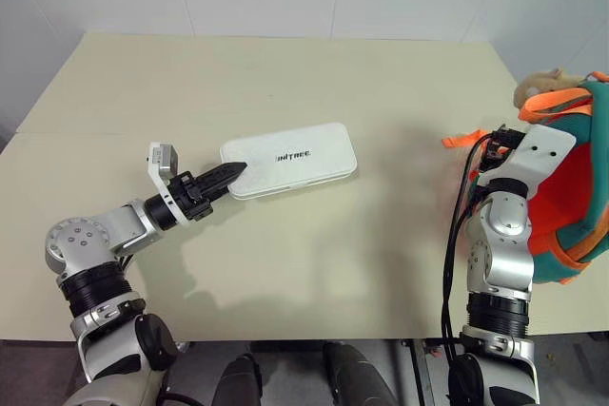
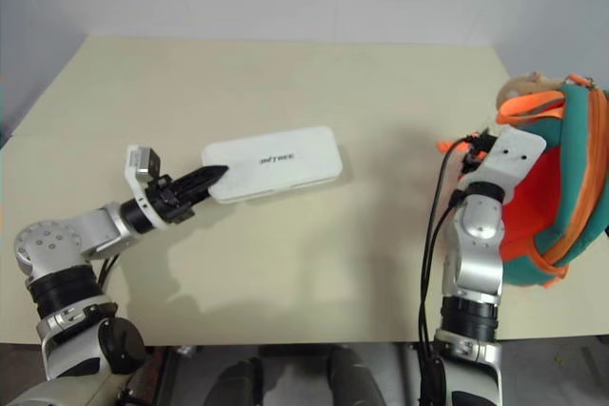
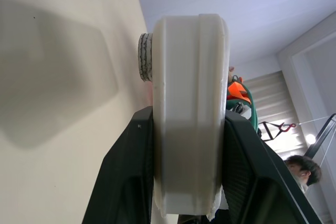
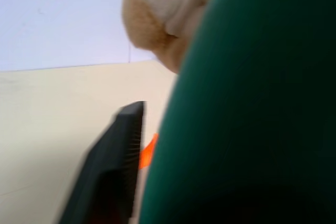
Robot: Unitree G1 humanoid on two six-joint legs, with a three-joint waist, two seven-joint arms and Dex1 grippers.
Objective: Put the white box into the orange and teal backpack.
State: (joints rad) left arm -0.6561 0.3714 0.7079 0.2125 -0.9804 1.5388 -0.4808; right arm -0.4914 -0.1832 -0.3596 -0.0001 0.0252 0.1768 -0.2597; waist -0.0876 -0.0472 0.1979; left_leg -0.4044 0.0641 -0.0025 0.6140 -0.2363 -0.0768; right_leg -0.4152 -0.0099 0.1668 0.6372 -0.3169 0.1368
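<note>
Scene: a pale tabletop (image 1: 314, 263) seen from above, with a white wall behind it.

White box: the white box (image 1: 290, 159) is a flat rectangular case with rounded corners and small dark lettering in its middle. It is left of centre, its long side running left to right, with the backpack well apart on its right.

Backpack: the orange and teal backpack (image 1: 576, 206) sits at the far right edge of the table, its orange side facing the robot, with a tan plush toy (image 1: 538, 85) at its top and an orange strap (image 1: 461, 139) trailing to its left.

Left gripper: the left gripper (image 1: 228, 174) points level toward the right. Its two black fingers (image 3: 128, 182) are clamped on the near left end of the white box, one on each flat face, as the left wrist view shows edge-on.

Right gripper: the right gripper (image 4: 157, 145) is pressed up against the teal cloth of the backpack. One black finger (image 4: 113, 166) shows beside the fabric; whether the fingers have pinched the cloth I cannot tell.

Step in hand: judging from this, the right arm is taking hold of the backpack to open or steady it while the left keeps the box.

Doing it well: get a firm pinch on the rim of the opening, not on loose fabric or strap. Keep the box level and held until the mouth gapes wide enough.

Background: a person's head (image 3: 302, 169) shows far off.
</note>
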